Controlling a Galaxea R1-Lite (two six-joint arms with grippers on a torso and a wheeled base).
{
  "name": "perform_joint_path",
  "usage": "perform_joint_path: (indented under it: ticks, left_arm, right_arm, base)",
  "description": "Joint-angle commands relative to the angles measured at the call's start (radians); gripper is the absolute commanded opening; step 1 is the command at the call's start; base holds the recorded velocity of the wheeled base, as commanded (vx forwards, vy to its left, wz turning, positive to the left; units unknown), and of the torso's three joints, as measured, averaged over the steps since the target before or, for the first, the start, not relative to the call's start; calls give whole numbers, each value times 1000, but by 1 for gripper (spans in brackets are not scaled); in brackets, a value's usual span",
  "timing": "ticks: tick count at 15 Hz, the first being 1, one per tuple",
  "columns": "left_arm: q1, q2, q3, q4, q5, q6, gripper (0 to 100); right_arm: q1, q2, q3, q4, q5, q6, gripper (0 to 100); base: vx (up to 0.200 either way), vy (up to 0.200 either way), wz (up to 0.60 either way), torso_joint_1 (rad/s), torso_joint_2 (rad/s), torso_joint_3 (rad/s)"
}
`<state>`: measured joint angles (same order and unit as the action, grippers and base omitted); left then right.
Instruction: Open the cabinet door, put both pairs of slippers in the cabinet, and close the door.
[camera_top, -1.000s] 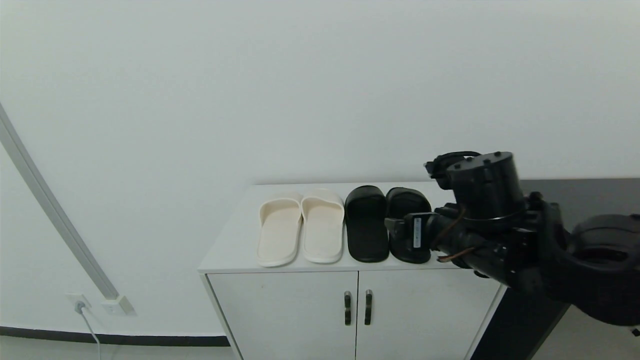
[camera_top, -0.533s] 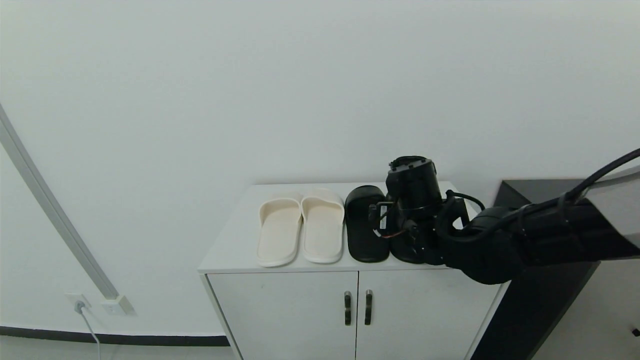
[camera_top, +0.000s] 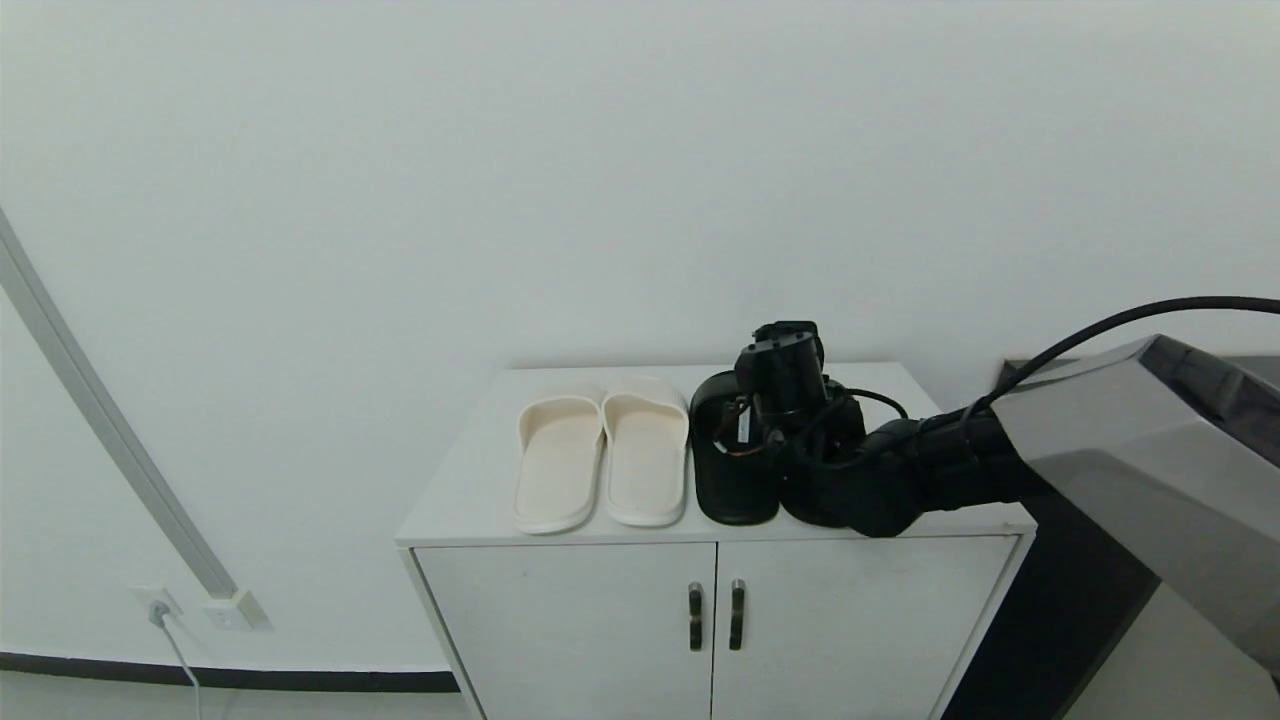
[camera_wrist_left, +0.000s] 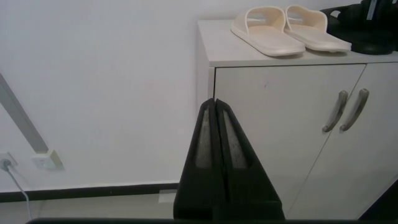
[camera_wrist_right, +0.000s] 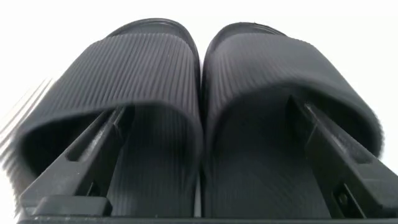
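Both pairs sit atop the cabinet (camera_top: 580, 620), its doors closed, the black slippers (camera_top: 733, 470) just beside the white slippers (camera_top: 645, 460) at their 3 o'clock. The right end effector (camera_wrist_right: 209, 111) is spread, one finger tucked under each black slipper's strap from the heel end. The left end effector (camera_wrist_left: 215, 106), pressed together, faces the cabinet's front, lower than its top

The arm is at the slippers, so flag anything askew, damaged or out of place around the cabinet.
Nothing is askew or damaged: the cream slippers and black slippers lie straight, side by side on the cabinet top. One oddity: the right gripper, open, has a finger under each black slipper's strap while both cabinet doors are shut.
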<state>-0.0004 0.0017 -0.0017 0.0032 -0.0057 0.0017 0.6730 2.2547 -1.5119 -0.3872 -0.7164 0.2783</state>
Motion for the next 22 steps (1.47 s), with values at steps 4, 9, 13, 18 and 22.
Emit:
perform_joint_path:
  ticks: [4, 9, 13, 18, 22]
  left_arm:
    - [0, 0, 0, 0, 1, 0, 0]
    - [0, 0, 0, 0, 1, -2, 0]
    - [0, 0, 0, 0, 1, -2, 0]
    - [0, 0, 0, 0, 1, -3, 0]
    - [0, 0, 0, -2, 1, -2, 0]
  right_arm:
    - [-23, 62, -70, -2, 0, -24, 100]
    - [-23, 57, -63, -4, -3, -27, 0]
    - [-16, -52, 24, -4, -6, -50, 0]
    - [69, -408, 446, -90, 155, -134, 0]
    - [97, -641, 757, -246, 456, -251, 0]
  base:
    - [0, 0, 0, 0, 0, 0]
    - [0, 0, 0, 0, 0, 0]
    - [0, 0, 0, 0, 0, 0]
    - [0, 0, 0, 0, 0, 0]
    - [0, 0, 0, 0, 0, 0]
